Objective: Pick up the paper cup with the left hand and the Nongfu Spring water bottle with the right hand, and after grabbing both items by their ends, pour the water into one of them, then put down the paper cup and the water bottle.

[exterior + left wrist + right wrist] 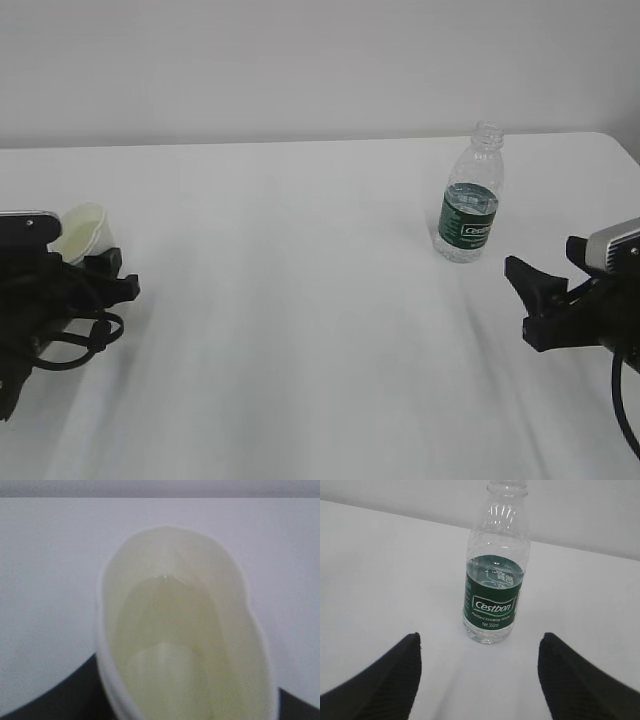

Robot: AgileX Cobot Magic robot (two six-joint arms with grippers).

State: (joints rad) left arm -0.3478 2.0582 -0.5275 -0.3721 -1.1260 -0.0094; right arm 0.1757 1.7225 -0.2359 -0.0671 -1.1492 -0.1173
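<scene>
**White cup gripped at left, bottle standing free at right**

White table carries the whole scene. At its left edge, the left hand holds the paper cup between its black fingers. The cup leans slightly and its cream inside faces the wrist camera. That close view shows the rim squeezed into an oval, with a shallow pool of water inside.

The Cestbon water bottle stands upright on the right half of the table, capless. Its green label band bears white lettering reading "Cestbon". Water inside reaches about the top of the label.

The right hand sits low, near the bottle but apart from it. Its fingers are spread wide with nothing between them, and the bottle stands ahead, centred on the gap.
</scene>
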